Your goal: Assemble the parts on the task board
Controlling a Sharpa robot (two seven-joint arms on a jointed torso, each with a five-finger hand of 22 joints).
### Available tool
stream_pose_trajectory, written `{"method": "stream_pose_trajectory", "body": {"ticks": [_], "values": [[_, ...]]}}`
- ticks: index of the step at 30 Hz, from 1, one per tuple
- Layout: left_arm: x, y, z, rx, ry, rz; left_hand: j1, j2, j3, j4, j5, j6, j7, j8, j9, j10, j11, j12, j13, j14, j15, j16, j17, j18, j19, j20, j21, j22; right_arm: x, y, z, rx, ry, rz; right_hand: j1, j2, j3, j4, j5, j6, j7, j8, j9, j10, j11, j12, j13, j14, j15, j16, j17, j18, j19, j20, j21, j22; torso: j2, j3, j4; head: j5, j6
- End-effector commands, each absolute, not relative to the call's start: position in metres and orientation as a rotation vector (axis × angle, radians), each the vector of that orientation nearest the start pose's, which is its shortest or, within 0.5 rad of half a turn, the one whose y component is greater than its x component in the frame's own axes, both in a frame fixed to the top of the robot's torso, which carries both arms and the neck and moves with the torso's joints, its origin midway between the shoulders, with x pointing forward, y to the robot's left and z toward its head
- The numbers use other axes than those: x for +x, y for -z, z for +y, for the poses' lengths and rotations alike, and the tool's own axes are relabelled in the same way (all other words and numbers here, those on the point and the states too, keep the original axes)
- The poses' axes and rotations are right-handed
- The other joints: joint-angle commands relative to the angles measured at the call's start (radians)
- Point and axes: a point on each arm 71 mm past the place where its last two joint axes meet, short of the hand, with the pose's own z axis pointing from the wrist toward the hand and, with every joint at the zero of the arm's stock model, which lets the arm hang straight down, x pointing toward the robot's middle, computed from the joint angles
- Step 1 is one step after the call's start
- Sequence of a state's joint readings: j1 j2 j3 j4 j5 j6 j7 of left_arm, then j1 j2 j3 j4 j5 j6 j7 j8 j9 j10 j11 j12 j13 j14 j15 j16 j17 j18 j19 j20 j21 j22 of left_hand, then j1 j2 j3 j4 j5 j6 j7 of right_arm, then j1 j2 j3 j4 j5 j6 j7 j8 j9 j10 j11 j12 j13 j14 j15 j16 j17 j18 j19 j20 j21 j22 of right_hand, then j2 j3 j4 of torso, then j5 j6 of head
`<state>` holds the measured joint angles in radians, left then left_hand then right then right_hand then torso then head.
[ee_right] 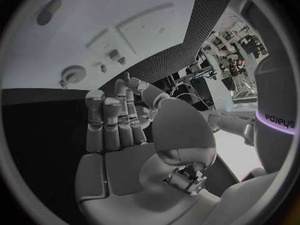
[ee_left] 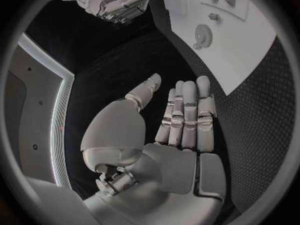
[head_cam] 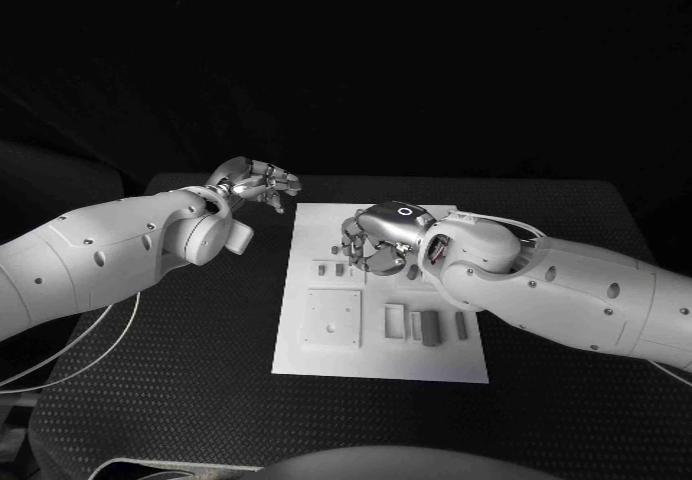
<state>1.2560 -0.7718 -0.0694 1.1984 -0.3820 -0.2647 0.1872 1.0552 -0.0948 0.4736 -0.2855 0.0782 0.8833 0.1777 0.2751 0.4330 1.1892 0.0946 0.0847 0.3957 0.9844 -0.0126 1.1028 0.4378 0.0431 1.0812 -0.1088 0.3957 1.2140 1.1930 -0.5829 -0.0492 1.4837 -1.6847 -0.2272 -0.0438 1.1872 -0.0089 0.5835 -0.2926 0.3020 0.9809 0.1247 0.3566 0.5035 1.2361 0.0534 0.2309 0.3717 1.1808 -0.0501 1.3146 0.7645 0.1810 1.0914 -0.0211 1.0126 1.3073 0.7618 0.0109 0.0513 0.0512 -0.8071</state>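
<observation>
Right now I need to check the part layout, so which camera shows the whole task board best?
The head view: the task board lies whole, with the right hand over its far end. The left wrist view shows one stretch of it; the right wrist view shows another stretch beyond the fingers.

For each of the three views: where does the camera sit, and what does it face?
Head view: on the robot's head, looking down at the task board; shows left hand and right hand.
Left wrist view: behind the left hand, facing the board.
Right wrist view: behind the right hand, facing the board.
All share the board.
</observation>
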Motion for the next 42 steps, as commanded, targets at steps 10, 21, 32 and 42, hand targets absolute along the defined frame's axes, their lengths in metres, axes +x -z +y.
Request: {"method": "stream_pose_trajectory", "body": {"ticks": [10, 21, 32, 42], "values": [[0.550, 0.184, 0.267, -0.834, 1.121, 1.580, -0.002, -0.003, -0.006, -0.001, 0.000, -0.006, 0.002, -0.005, -0.002, -0.007, 0.001, -0.005, 0.002, 0.004, 0.001, -0.005, 0.002, 0.024, 0.006, -0.001, -0.007, -0.001, 0.446, 0.233, -0.045, -0.750, -0.776, 1.618, 0.007, 0.009, 0.007, -0.001, 0.003, 0.005, 0.000, 0.003, 0.000, 0.008, -0.002, -0.006, 0.002, -0.002, -0.008, -0.004, 0.001, 0.081, -0.002, -0.006, 0.004, 0.017, 0.002, -0.0013, 0.0011, 0.044, -0.012], [0.550, 0.184, 0.269, -0.836, 1.118, 1.579, -0.002, -0.004, -0.007, -0.002, 0.000, -0.009, 0.003, -0.006, -0.003, -0.008, 0.002, -0.006, 0.004, 0.003, 0.002, -0.006, 0.002, 0.024, 0.006, -0.001, -0.008, -0.002, 0.441, 0.247, -0.046, -0.762, -0.768, 1.644, 0.008, 0.009, 0.008, -0.001, 0.003, 0.005, 0.000, 0.002, 0.000, 0.009, -0.002, -0.007, 0.003, -0.002, -0.008, -0.004, 0.002, 0.081, -0.002, -0.006, 0.004, 0.017, 0.003, -0.0001, -0.0031, 0.061, -0.029], [0.549, 0.184, 0.268, -0.834, 1.124, 1.583, -0.003, -0.004, -0.008, -0.001, 0.000, -0.009, 0.003, -0.006, -0.003, -0.008, 0.002, -0.006, 0.005, 0.003, 0.002, -0.006, 0.002, 0.024, 0.006, -0.001, -0.009, -0.001, 0.442, 0.254, -0.049, -0.758, -0.759, 1.659, 0.008, 0.010, 0.008, -0.001, 0.003, 0.006, 0.000, 0.002, 0.000, 0.009, -0.002, -0.009, 0.004, -0.002, -0.008, -0.005, 0.002, 0.081, -0.002, -0.006, 0.004, 0.017, 0.002, -0.0022, 0.0003, 0.070, -0.040], [0.549, 0.184, 0.269, -0.834, 1.122, 1.581, -0.003, -0.004, -0.008, -0.001, 0.000, -0.009, 0.003, -0.005, -0.003, -0.009, 0.002, -0.006, 0.006, 0.002, 0.002, -0.007, 0.003, 0.024, 0.006, -0.001, -0.010, -0.001, 0.441, 0.255, -0.052, -0.752, -0.764, 1.666, 0.007, 0.009, 0.009, -0.001, 0.003, 0.006, 0.000, 0.001, 0.000, 0.010, -0.002, -0.010, 0.004, -0.002, -0.008, -0.005, 0.002, 0.081, -0.002, -0.006, 0.004, 0.017, 0.001, -0.0016, -0.0010, 0.075, -0.044]]}}
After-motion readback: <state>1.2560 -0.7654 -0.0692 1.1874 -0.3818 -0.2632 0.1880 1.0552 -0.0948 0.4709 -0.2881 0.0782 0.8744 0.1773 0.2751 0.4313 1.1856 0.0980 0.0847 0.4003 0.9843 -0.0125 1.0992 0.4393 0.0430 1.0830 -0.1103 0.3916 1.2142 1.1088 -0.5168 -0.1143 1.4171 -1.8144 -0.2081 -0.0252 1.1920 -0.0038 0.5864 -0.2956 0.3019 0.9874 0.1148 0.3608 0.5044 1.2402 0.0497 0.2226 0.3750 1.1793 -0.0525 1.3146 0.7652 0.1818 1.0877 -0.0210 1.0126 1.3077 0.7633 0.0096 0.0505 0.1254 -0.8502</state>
